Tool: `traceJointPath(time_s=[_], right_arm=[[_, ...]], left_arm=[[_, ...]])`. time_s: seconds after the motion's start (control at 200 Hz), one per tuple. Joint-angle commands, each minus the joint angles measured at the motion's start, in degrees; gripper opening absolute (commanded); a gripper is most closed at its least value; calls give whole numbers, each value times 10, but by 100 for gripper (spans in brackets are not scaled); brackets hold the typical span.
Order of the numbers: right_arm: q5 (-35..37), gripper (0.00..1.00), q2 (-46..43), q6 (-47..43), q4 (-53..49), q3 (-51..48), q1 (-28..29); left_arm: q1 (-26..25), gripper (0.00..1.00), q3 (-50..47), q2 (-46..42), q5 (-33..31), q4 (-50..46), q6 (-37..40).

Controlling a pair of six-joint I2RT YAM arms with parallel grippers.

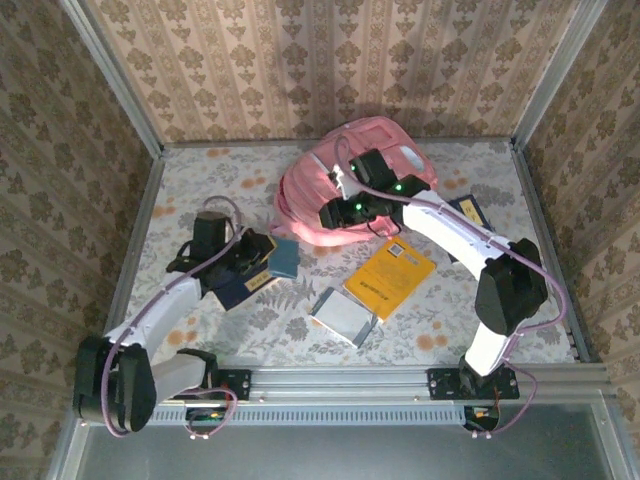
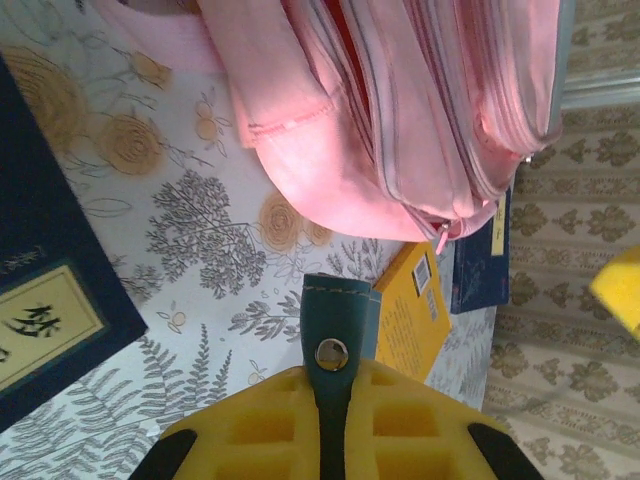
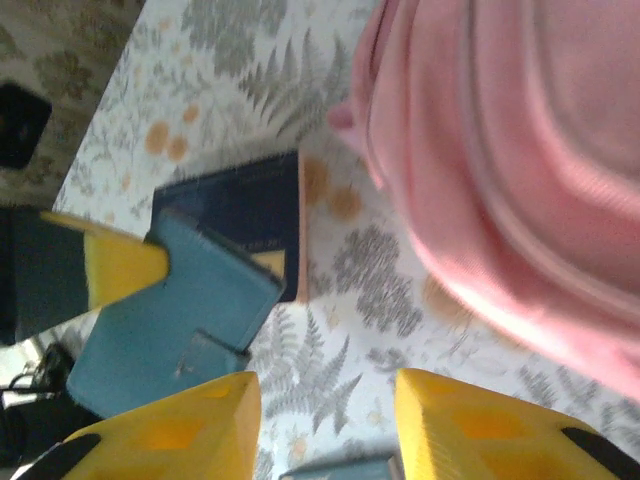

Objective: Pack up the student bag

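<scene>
The student bag is a large pink backpack lying at the back middle of the table. It also shows in the left wrist view as the bag and in the right wrist view as the bag. My left gripper is shut on a teal case with a metal snap, gripping its strap edge. The teal case sits in front of and left of the bag. My right gripper is open with nothing between its fingers, up above the bag's front part.
A navy book lies under my left gripper. A yellow book and a grey notebook lie front of centre. Another dark blue book is to the right of the bag. Patterned walls close in the table.
</scene>
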Motion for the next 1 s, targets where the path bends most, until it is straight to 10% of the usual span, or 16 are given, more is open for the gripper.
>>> traceJointPath(time_s=[0.0, 0.44, 0.995], right_arm=[[49, 47, 33, -3, -10, 40, -22], [-62, 51, 262, 20, -74, 337, -102], [-123, 43, 360, 15, -129, 429, -96]], left_arm=[[21, 7, 15, -17, 28, -26, 14], [43, 7, 21, -4, 74, 3, 3], [63, 8, 26, 13, 94, 13, 3]])
